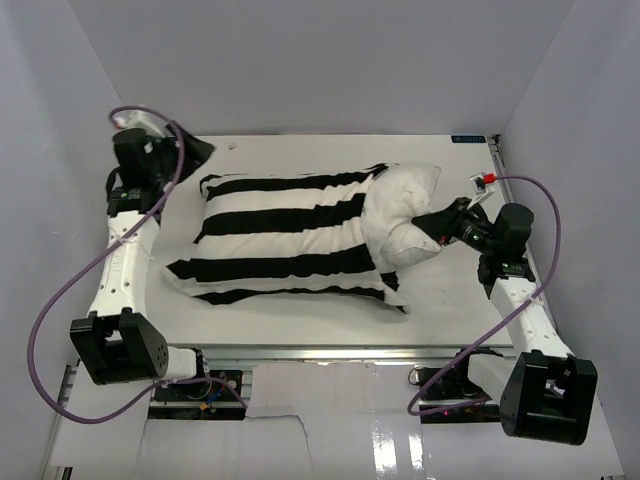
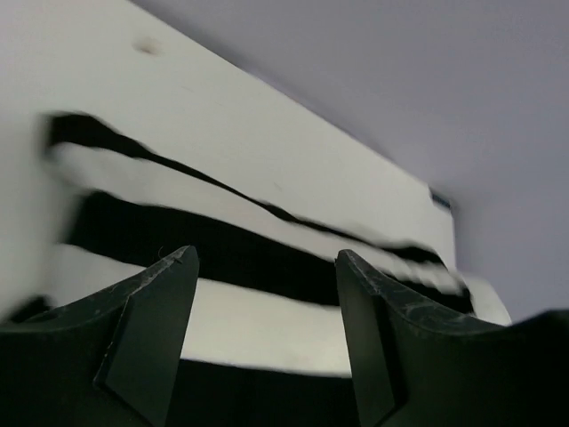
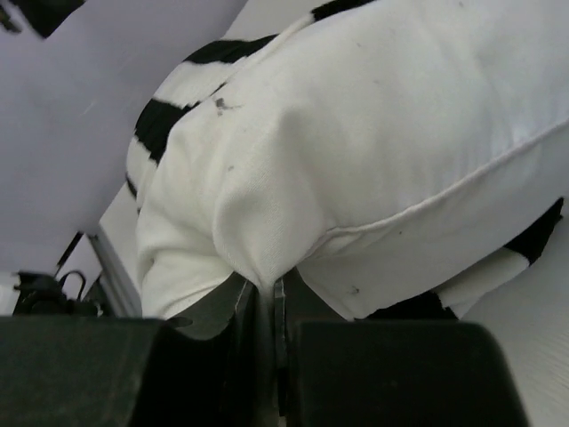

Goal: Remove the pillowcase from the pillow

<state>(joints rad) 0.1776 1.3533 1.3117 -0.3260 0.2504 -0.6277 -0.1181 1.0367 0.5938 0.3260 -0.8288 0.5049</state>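
White table (image 1: pixel 300 325) carries one load: a pillow (image 1: pixel 405 200) mostly inside a black-and-white striped pillowcase (image 1: pixel 280 240). It's mid-table, right end held up, long side running left to right, with bare table along every edge. The bare off-white end of the pillow sticks out of the cover toward the right edge. Small blue label (image 1: pixel 467 139) at the far right corner; text unreadable.

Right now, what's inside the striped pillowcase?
The pillow: its white end sticks out, pinched by the right gripper. The rest is hidden under the pillowcase.
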